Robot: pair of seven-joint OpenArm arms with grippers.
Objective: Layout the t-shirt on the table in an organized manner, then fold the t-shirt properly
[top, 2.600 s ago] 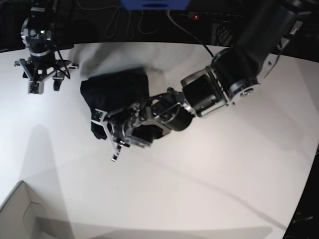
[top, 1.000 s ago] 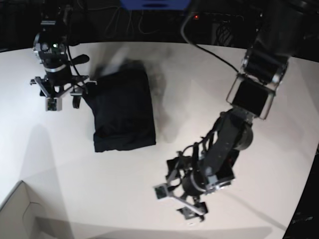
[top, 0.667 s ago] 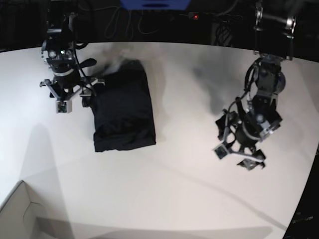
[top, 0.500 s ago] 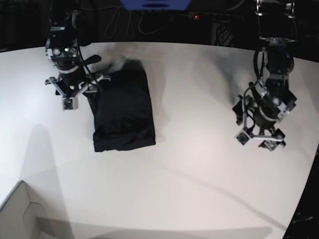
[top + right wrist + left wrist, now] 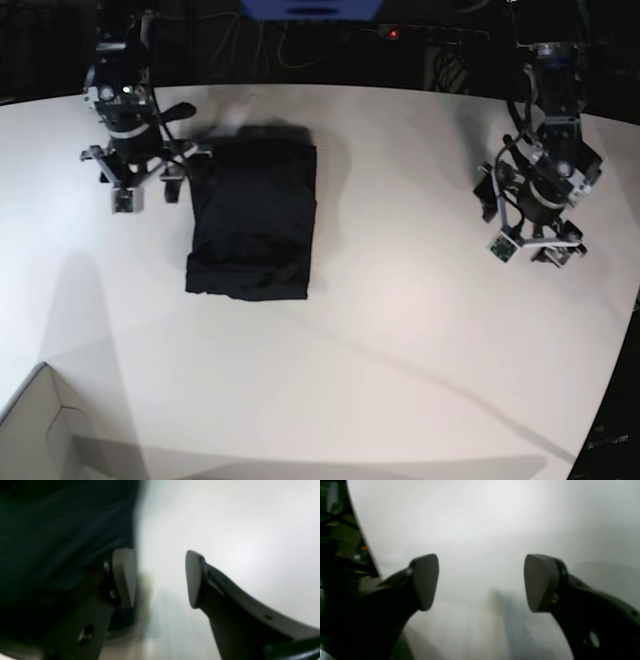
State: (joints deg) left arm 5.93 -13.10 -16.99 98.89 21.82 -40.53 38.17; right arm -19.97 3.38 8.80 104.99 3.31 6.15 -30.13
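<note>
As far as I can judge, the fold looks finished: the t-shirt [image 5: 252, 212] lies as a compact rectangle near the table's [image 5: 380, 330] far-left edge. My right gripper [image 5: 142, 195] stands parted and empty beside it; my left gripper [image 5: 531, 250] hangs wide, empty, near the right edge.

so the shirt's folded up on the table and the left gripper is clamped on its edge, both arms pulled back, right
Not quite. The left gripper is open and holds nothing; the left wrist view shows only bare table between its fingers. The t-shirt does lie folded.
</note>
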